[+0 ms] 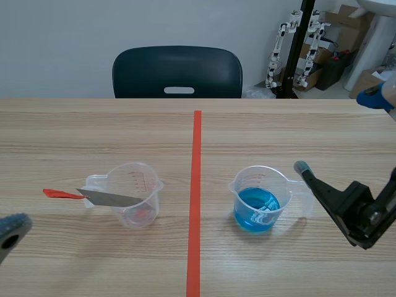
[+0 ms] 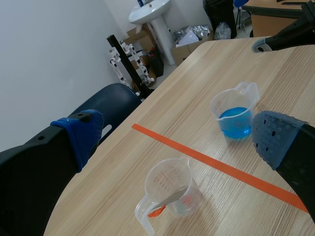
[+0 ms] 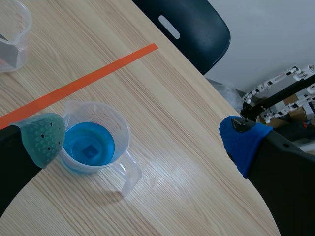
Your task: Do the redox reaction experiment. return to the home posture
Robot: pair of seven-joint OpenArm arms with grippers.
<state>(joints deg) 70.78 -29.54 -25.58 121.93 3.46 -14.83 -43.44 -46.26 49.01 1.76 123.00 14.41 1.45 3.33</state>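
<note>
Woodgrain table (image 1: 278, 130) bears clear beaker (image 1: 246, 180) of blue liquid (image 1: 255, 213); left gripper (image 2: 177, 135), right gripper (image 3: 142, 137) spread

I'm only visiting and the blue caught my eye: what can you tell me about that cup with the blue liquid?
The measuring cup is clear plastic, with a pouring spout on one side and a handle opposite. It stands upright on the wooden table, on the right arm's side of the orange-red tape line. Blue liquid fills roughly its lower half, with a small pale piece seemingly at the bottom. Only the table touches it.
</note>
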